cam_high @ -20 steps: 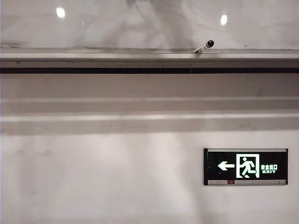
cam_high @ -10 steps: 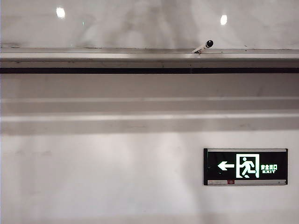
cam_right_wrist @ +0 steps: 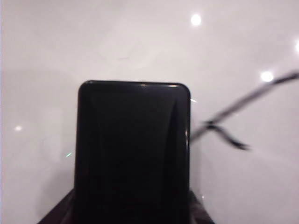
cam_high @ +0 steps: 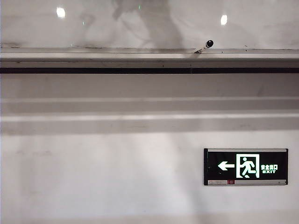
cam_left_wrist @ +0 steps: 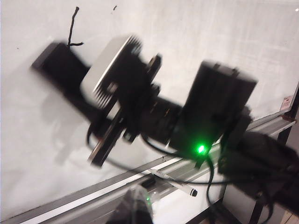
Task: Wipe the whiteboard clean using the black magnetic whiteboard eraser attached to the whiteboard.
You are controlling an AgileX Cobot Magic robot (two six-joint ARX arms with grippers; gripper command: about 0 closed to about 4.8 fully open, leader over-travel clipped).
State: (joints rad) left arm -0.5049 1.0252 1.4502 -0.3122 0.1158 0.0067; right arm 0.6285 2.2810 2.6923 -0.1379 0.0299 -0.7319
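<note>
Exterior view: only whiteboard (cam_high: pixel 149 23) and marker (cam_high: pixel 204 45); no grippers.

Left wrist view: right gripper (cam_left_wrist: pixel 77 77) clamps the eraser (cam_left_wrist: pixel 55 59) on the board, a stroke (cam_left_wrist: pixel 71 28) just beyond its fingertips. Left gripper (cam_left_wrist: pixel 136 207) is closed and empty.

Right wrist view: the eraser (cam_right_wrist: pixel 133 154) hides the fingers, and the stroke (cam_right_wrist: pixel 243 107) lies beside it. A tilted eraser could skip it.

Dark arm reflection on the whiteboard (cam_high: pixel 140 23) now further left than a second ago.

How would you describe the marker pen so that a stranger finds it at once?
Find the wide glossy whiteboard and follow its silver metal ledge rightwards. The slim white marker pen lies tilted there; its black cap sets it apart from the black exit sign on the wall below.
</note>
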